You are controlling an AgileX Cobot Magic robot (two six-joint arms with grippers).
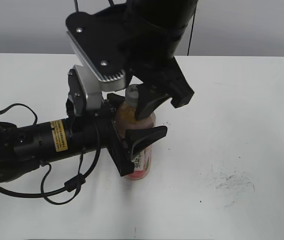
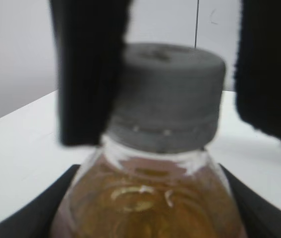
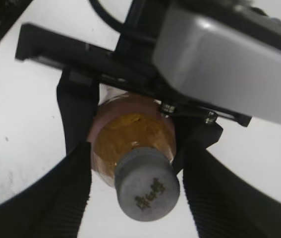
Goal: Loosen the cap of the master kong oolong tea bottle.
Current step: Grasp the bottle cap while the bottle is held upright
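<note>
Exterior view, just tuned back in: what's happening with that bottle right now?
The left claw is clamped on the body of the master kong oolong tea bottle, holding it upright on the white table. The right claw has its fingers either side of the cap, open with gaps showing in the right wrist view, so it isn't gripping yet. The cap looks fully seated on the neck.
</note>
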